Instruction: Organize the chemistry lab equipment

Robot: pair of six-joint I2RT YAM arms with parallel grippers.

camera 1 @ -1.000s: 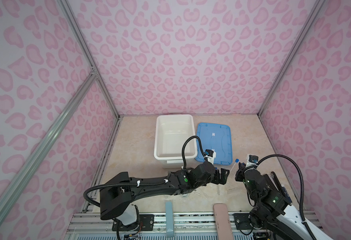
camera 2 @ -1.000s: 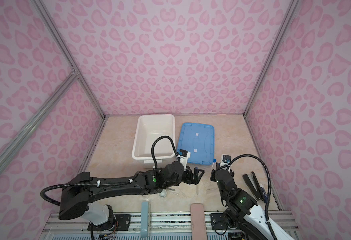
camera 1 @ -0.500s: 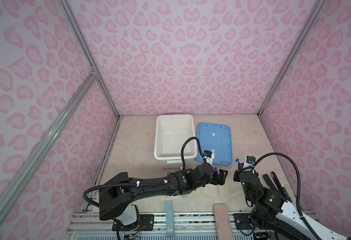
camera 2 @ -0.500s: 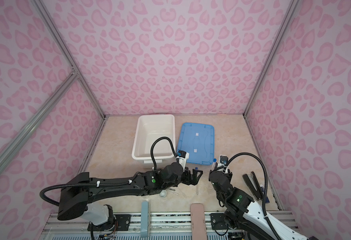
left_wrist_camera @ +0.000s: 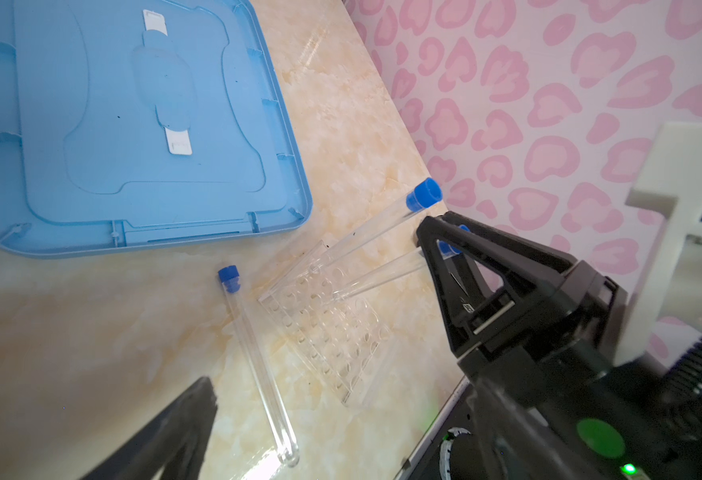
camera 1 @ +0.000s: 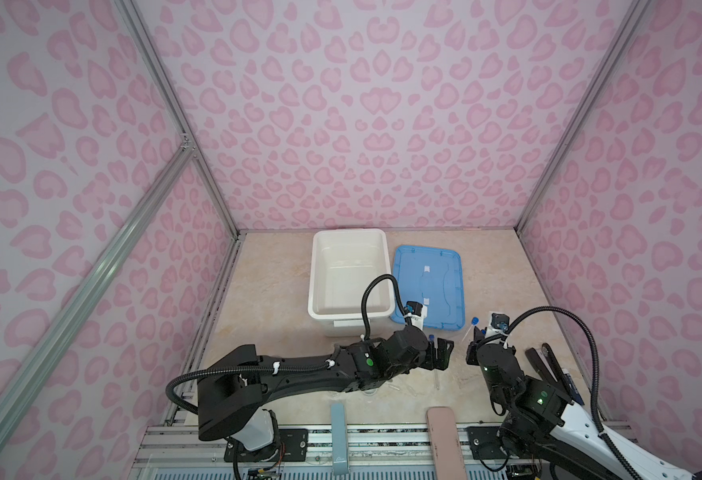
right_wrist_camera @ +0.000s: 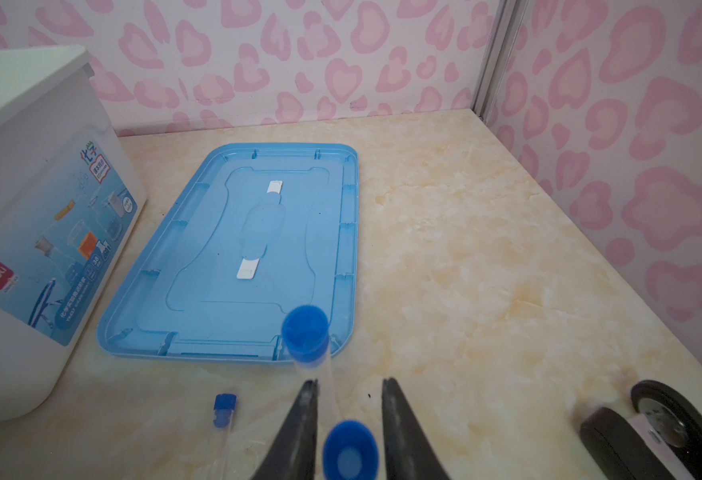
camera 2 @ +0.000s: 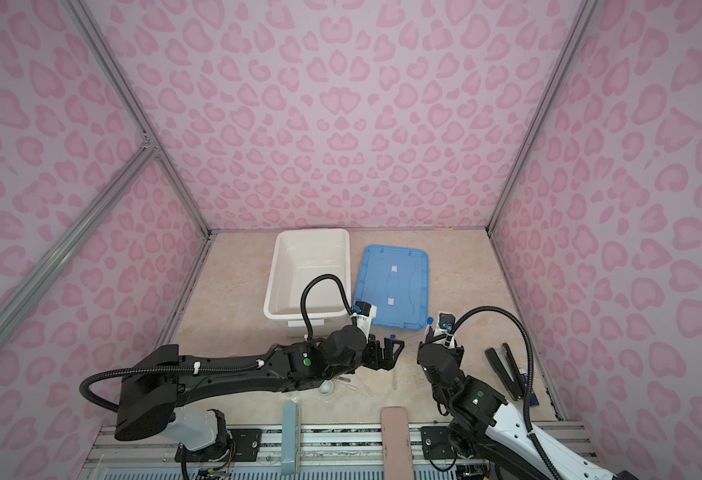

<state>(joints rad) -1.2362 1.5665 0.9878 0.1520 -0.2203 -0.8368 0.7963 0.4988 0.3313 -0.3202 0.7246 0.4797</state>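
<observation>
The right tool (right_wrist_camera: 349,381) stands wider open than a second ago, when it was nearly closed, and its arm has barely moved in both top views. The left arm is where it was. The right tool's fingers stand apart on either side of a blue-capped tube (right_wrist_camera: 350,455), with a gap on each side of the cap, so it grips nothing. The left tool (camera 1: 444,354) gapes wide and empty, near a second tube (left_wrist_camera: 254,361) that lies flat on the counter (left_wrist_camera: 71,332). Only the left wrist view shows the clear rack (left_wrist_camera: 328,332), where the first tube and a third tube (left_wrist_camera: 382,224) stand tilted. A top view alone shows a small white dish (camera 2: 325,388) by the left arm. Farther off, the blue lid (right_wrist_camera: 233,249) lies beside the white tub (right_wrist_camera: 29,166).
</observation>
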